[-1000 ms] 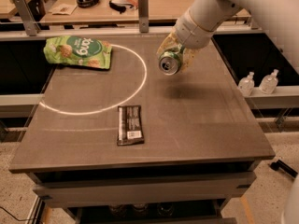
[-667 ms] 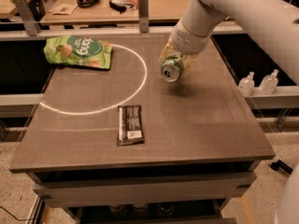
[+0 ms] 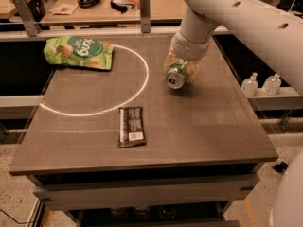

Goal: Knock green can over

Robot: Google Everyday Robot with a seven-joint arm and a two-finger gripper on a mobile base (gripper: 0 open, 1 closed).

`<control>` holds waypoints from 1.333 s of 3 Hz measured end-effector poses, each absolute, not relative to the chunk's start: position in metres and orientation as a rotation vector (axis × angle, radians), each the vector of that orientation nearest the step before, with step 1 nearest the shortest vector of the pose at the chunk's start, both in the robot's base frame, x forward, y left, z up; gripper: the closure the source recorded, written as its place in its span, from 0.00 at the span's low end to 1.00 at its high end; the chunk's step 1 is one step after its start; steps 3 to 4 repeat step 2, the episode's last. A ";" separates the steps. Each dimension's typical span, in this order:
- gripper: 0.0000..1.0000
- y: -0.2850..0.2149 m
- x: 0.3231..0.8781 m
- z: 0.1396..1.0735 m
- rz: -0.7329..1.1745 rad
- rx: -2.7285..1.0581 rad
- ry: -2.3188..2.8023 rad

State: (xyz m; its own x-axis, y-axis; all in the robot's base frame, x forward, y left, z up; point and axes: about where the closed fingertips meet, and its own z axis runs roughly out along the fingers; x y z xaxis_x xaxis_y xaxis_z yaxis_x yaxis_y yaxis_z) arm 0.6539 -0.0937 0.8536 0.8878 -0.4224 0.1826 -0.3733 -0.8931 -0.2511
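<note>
The green can (image 3: 174, 76) is tipped on its side, its silver top and pull-tab facing the front of the table. It is at the centre right of the dark table (image 3: 199, 126), low over or on the surface; contact cannot be told. My gripper (image 3: 182, 69) reaches down from the back right, and its pale fingers sit on both sides of the can and hold it. The white arm fills the upper right of the camera view.
A flat green snack bag (image 3: 79, 52) lies at the back left. A dark wrapped bar (image 3: 131, 132) lies near the front centre. A white arc (image 3: 137, 86) is drawn on the table. Two small bottles (image 3: 260, 84) stand beyond the right edge.
The arm has swung a little toward the front and lower, carrying the tilted can down toward the table surface. The bag and the bar have not moved.
</note>
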 end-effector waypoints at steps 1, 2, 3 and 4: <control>1.00 -0.093 0.653 0.848 -0.330 -2.870 0.618; 0.82 -0.086 0.655 0.844 -0.220 -2.866 0.748; 0.82 -0.086 0.655 0.844 -0.220 -2.866 0.748; 0.82 -0.086 0.655 0.844 -0.220 -2.866 0.748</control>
